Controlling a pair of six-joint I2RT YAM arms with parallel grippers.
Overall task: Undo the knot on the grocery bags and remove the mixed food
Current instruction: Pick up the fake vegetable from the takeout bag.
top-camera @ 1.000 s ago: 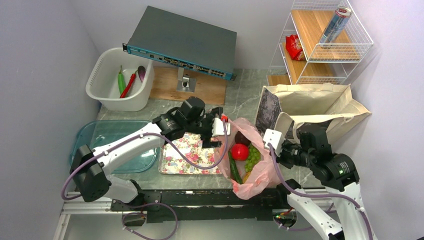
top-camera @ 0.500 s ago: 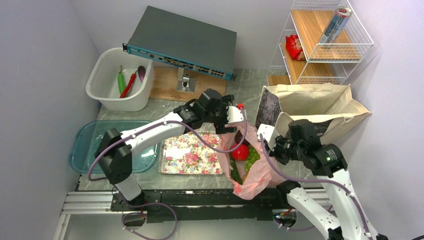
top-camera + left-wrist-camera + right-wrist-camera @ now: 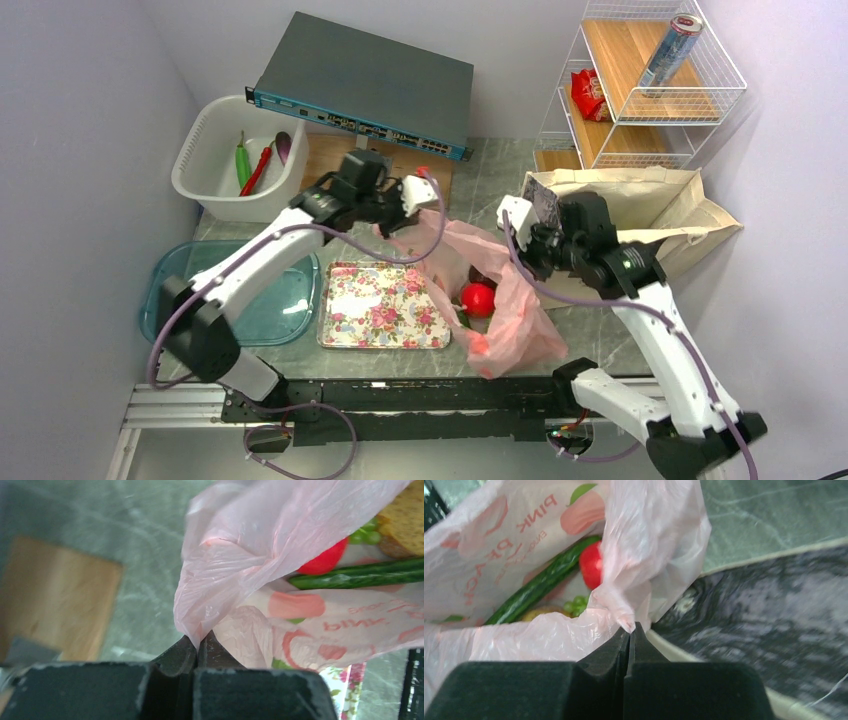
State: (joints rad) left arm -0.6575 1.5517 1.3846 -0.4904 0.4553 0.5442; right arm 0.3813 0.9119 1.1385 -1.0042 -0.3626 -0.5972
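Food shows through the spread mouth of the pink plastic bag (image 3: 520, 325): a red apple (image 3: 478, 298), a long green vegetable (image 3: 360, 577), green grapes (image 3: 576, 605) and a brown bread slice (image 3: 405, 520), all lying in the film. The bag rests on the tabletop (image 3: 490, 180) between the floral tray (image 3: 385, 305) and the beige canvas tote (image 3: 640, 200), its near end slumped toward the front edge.

I have its rim held from two sides. My left hand (image 3: 198, 642) is clamped tight on a bunched corner of the pink film, its fingers pressed together with only plastic between them. It sits at the back left of the bag, above the tray's far right corner and near the wooden board (image 3: 335, 170). My right hand (image 3: 630, 630) is pinched just as hard on the opposite edge of the film, just beside the tote's dark printed panel (image 3: 545, 205). The plastic runs stretched between the two grips.

The tote sits at the right, in front of the wire rack (image 3: 650, 130), which carries a silver can (image 3: 672, 50) and a red packet (image 3: 588, 95). At the far left a white basket (image 3: 215, 185) holds a green pepper (image 3: 241, 160), a red pepper (image 3: 258, 170) and a small purple eggplant (image 3: 283, 147). A translucent teal lid (image 3: 200, 290) lies left of the tray. A grey network switch (image 3: 365, 85) stands at the back.
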